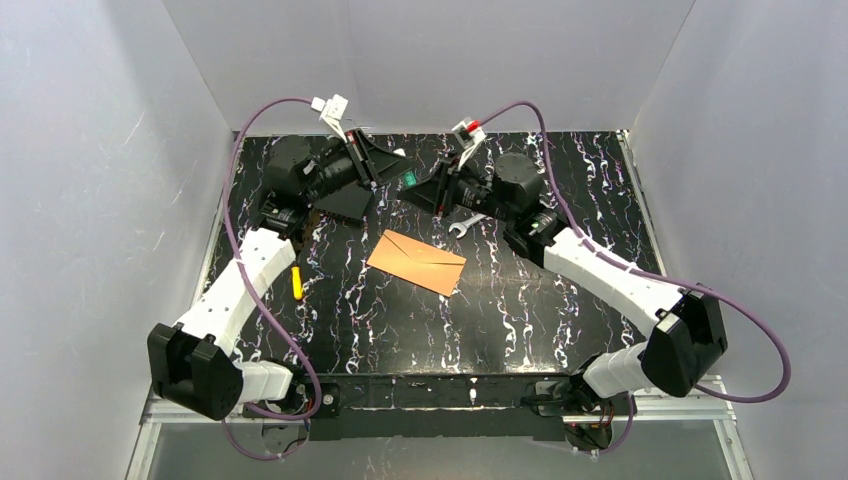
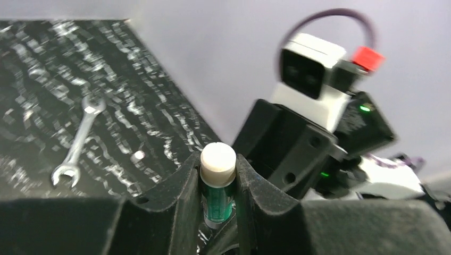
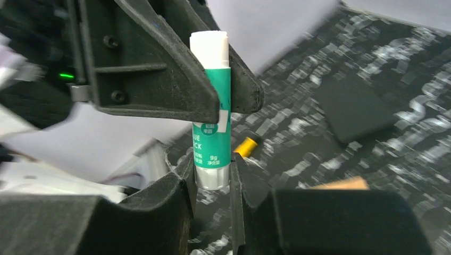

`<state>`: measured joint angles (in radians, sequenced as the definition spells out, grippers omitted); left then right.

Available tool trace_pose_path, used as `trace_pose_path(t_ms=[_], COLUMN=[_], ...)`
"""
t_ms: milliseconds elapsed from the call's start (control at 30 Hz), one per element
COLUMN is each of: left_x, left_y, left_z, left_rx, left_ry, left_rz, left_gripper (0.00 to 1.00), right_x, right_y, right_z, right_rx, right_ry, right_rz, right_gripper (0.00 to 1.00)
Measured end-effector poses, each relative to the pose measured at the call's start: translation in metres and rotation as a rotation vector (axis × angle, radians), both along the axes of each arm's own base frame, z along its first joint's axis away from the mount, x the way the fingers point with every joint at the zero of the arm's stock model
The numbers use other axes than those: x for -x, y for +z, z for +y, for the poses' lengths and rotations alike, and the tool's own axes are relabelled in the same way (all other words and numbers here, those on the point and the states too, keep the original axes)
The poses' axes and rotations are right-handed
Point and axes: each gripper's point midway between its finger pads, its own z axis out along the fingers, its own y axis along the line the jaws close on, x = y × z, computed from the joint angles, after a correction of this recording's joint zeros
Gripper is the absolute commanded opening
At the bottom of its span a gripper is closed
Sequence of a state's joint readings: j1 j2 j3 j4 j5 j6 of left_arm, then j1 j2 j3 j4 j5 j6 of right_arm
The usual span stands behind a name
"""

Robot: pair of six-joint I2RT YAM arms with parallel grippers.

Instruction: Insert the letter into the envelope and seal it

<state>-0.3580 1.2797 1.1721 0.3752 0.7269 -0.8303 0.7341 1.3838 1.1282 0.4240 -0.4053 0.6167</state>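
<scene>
Flat orange-brown kraft paper envelope (image 1: 417, 262) lies in the middle of the top view on the black, white-veined tabletop (image 1: 520, 320). It is tilted, its long edges running from upper left to lower right, and faint fold lines cross its face. All four edges are clear of other things, with bare surface around them and the widest stretch below, toward the arm bases.

Above the envelope, in the upper middle of the frame, the two arms meet tip to tip. The left gripper (image 2: 218, 162) is clamped on the white-capped end of a green-and-white glue stick (image 3: 211, 122). The right gripper (image 3: 211, 162) pinches the same stick at its other end. The stick is held in the air above the table.

A small silver open-ended wrench (image 1: 466, 225) lies just above the envelope's upper right corner, not touching it. A flat black rectangular object (image 1: 345, 203) lies to the upper left under the left arm. A small yellow item (image 1: 296, 283) lies well to the left. Pale walls enclose the table on the left, top and right.
</scene>
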Motion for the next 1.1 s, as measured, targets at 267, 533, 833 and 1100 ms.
trace_pose_path(t_ms=[267, 533, 833, 1100], left_x=[-0.043, -0.048, -0.029, -0.001], left_y=[-0.088, -0.097, -0.023, 0.021], left_z=[0.012, 0.007, -0.005, -0.011], left_rx=[-0.206, -0.231, -0.103, 0.016], left_ry=[0.230, 0.167, -0.043, -0.178], left_rz=[0.317, 0.378, 0.180, 0.103], left_gripper=[0.00, 0.00, 0.00, 0.00], right_x=[-0.045, -0.048, 0.006, -0.001], right_y=[-0.084, -0.077, 0.048, 0.006], right_z=[-0.007, -0.023, -0.062, -0.044], right_rx=[0.475, 0.504, -0.086, -0.258], right_ry=[-0.186, -0.205, -0.226, -0.172], right_rz=[-0.119, -0.144, 0.044, 0.367], right_gripper=[0.04, 0.95, 0.84, 0.72])
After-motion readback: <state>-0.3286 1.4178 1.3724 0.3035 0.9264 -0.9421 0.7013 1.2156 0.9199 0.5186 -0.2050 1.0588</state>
